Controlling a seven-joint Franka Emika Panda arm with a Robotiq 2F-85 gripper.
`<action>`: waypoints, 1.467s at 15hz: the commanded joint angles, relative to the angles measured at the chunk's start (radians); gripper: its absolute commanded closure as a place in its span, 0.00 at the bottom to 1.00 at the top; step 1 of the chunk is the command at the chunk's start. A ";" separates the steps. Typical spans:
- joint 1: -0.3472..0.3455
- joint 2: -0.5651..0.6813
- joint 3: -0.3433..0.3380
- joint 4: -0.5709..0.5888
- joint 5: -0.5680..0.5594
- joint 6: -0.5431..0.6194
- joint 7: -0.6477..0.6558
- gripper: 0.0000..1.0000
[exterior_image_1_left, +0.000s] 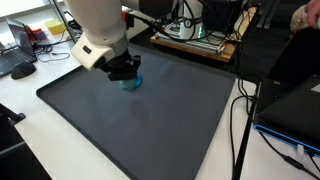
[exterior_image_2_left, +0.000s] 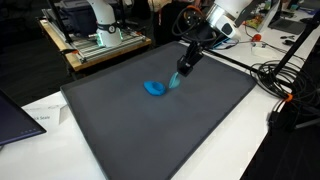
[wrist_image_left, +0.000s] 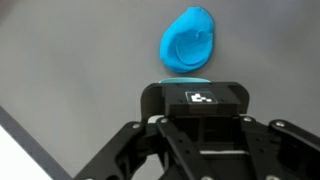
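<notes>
A bright blue, rounded, cup-like object (exterior_image_2_left: 153, 88) lies on the dark grey mat (exterior_image_2_left: 150, 125); it also shows in the wrist view (wrist_image_left: 190, 40). My gripper (exterior_image_2_left: 178, 74) points down at the mat just beside it, with a smaller light-blue thing (exterior_image_2_left: 175, 81) at its fingertips. In an exterior view the gripper (exterior_image_1_left: 125, 72) stands over a blue-teal thing (exterior_image_1_left: 130, 83). In the wrist view a thin light-blue strip (wrist_image_left: 185, 78) shows behind the gripper body. The fingertips are in that frame, but I cannot tell whether they grip it.
The mat (exterior_image_1_left: 150, 120) lies on a white table. A wooden platform with equipment (exterior_image_2_left: 100, 45) stands at the back. Cables (exterior_image_2_left: 285, 85) run along the table beside the mat. A laptop (exterior_image_1_left: 295, 110) sits off the mat's edge.
</notes>
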 joint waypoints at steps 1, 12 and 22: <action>0.017 0.072 0.000 0.106 -0.028 -0.079 0.011 0.78; 0.077 0.212 -0.020 0.283 -0.050 -0.226 0.099 0.78; -0.001 0.110 0.005 0.180 0.009 -0.189 0.045 0.78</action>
